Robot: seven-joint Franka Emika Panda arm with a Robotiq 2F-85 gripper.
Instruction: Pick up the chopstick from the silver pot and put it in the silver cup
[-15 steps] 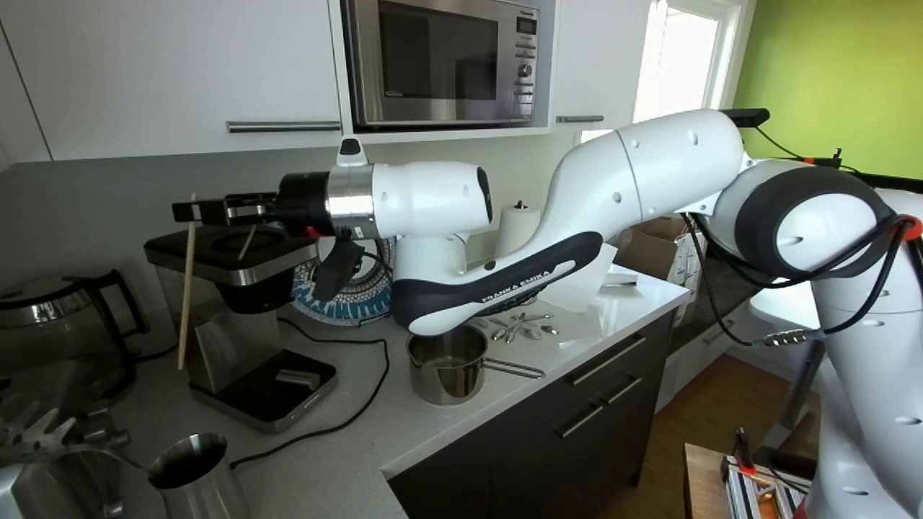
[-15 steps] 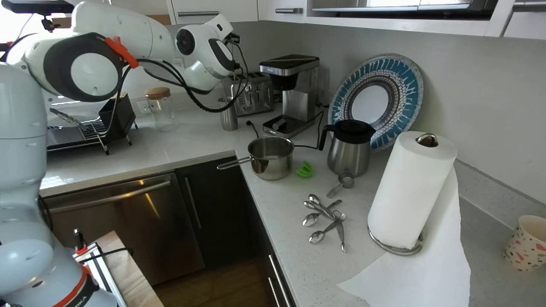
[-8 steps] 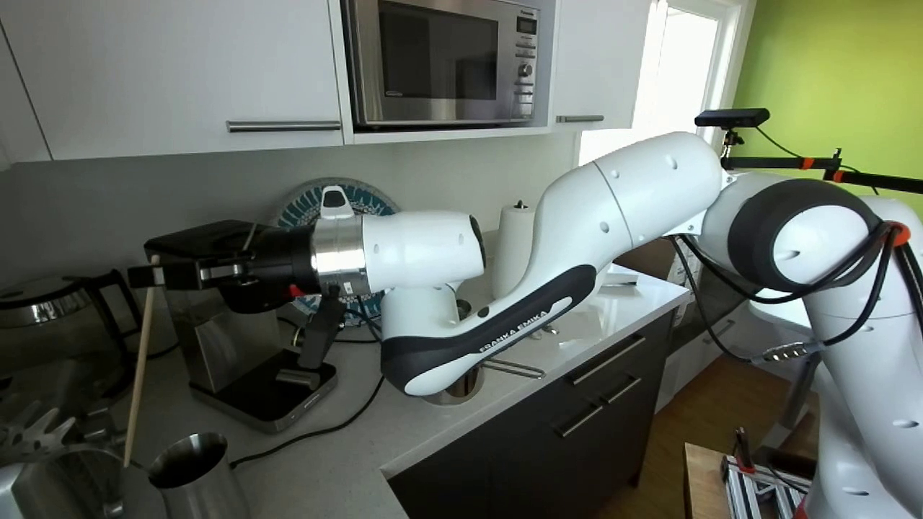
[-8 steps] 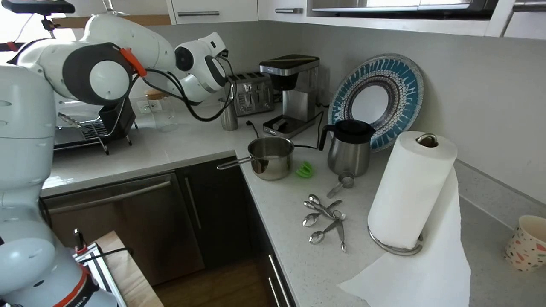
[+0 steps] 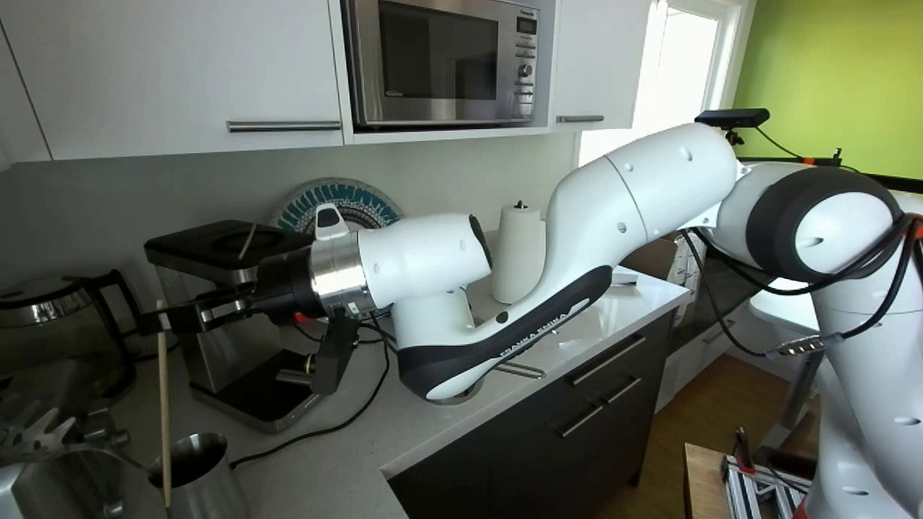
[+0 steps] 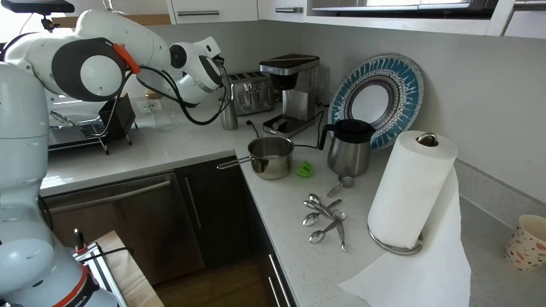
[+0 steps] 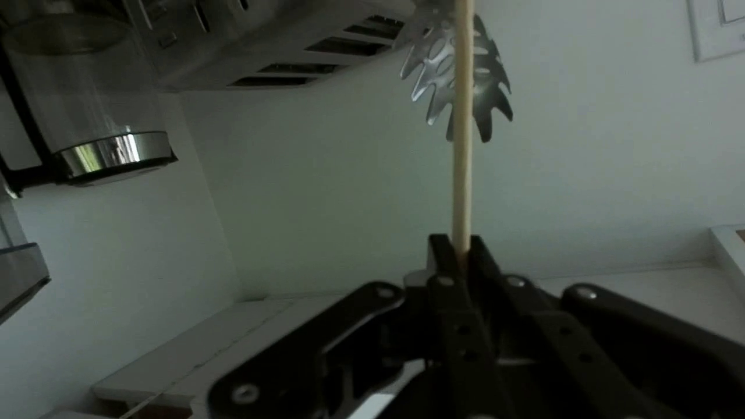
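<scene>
Chopstick (image 5: pixel 164 407) shifted toward silver cup (image 5: pixel 210 491); thin, pale tan, near upright.

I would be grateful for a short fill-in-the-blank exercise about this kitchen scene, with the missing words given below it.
Of the chopstick and the silver cup, the gripper is holding the ____.
The paper towel roll is ____ in colour.
The silver pot has just ____ long handle.
The small object between the silver pot and the steel pitcher is coloured ____.

Missing words: chopstick; white; one; green.
</scene>
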